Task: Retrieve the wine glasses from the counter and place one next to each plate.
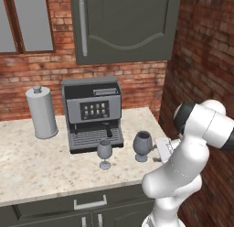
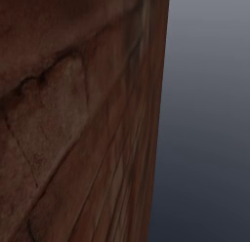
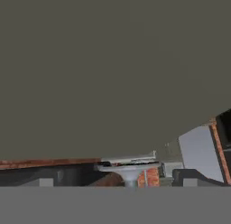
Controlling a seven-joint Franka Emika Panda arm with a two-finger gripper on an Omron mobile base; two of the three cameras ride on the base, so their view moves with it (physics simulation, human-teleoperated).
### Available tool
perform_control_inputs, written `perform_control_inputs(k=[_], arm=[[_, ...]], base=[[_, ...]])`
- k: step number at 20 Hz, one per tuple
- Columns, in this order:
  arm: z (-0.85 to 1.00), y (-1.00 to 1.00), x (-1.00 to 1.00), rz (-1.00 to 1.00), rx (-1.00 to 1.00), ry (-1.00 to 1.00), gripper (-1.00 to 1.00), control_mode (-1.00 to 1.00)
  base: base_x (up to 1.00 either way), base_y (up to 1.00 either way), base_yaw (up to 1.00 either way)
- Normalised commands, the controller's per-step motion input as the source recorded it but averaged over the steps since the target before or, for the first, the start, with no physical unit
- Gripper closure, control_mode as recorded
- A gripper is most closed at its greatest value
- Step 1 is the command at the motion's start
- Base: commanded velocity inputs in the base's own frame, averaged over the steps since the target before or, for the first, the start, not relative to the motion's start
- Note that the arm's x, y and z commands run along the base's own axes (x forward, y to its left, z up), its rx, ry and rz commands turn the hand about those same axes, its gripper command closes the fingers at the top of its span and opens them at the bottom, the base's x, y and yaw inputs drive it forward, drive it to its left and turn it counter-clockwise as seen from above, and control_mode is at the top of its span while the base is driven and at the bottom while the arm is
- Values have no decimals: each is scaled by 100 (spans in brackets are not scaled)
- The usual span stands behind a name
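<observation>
- Standing on the beige stone counter [image 1: 55, 166], two wine glasses are seen in front of the coffee machine [image 1: 93, 112].
- The slimmer, clearer glass [image 1: 104, 153] is placed nearer the counter's front edge; the wider, darker glass [image 1: 142, 145] is set just to its right, apart from it.
- The gripper [image 1: 163, 148] is seen just right of the darker glass, at bowl height; contact cannot be told.
- The fingers are taken to be spread apart, nothing being seen clamped between them.
- A tall grey canister [image 1: 41, 112] is set upright left of the machine, near the brick wall [image 1: 137, 79].
- A dark wall cabinet [image 1: 123, 27] is hung above.
</observation>
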Motion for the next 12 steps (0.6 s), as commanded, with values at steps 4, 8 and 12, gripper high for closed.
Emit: perform_control_inputs(k=[4,8,12], arm=[[-12,6,11,0,3,0,-100,-100],[0,2,6,0,1,0,-100,-100],[0,15,-1,0,0,0,-100,-100]], base=[[0,0,0],[0,0,0],[0,0,0]])
